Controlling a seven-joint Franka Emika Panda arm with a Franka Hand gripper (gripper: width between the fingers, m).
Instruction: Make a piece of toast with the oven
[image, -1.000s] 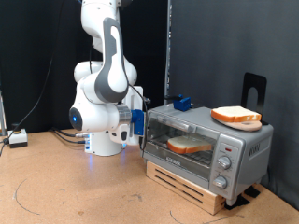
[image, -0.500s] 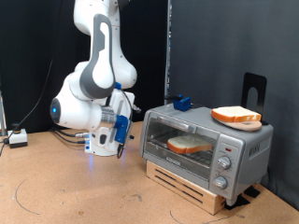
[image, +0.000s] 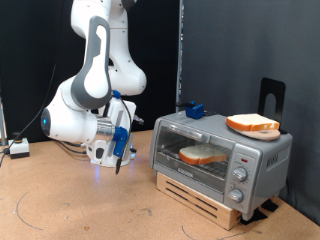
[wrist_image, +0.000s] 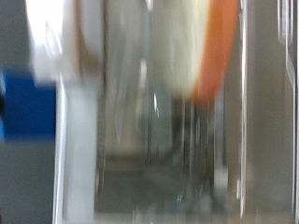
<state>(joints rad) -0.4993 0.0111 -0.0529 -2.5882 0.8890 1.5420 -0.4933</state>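
The silver oven (image: 250, 160) stands on a wooden pallet at the exterior view's right, with its glass door closed. The piece of toast (image: 203, 154) lies inside on the rack, seen through the glass. A near-identical second slice (image: 252, 124) lies on the oven's top. My gripper (image: 119, 160) hangs to the left of the oven, clear of the door and tilted downward, with nothing visible in it. The wrist view is motion-blurred. It shows glass and an orange-edged pale shape (wrist_image: 213, 56) that I cannot identify.
A small blue object (image: 194, 110) sits at the back of the oven's top. A black stand (image: 271, 95) rises behind the oven. The wooden pallet (image: 198, 199) lifts the oven off the brown table. A white box (image: 18, 148) and cables lie at the far left.
The arm has swung away from the oven's front, towards the exterior view's left. The gripper is now well clear of the closed door. The toast and oven have not moved.
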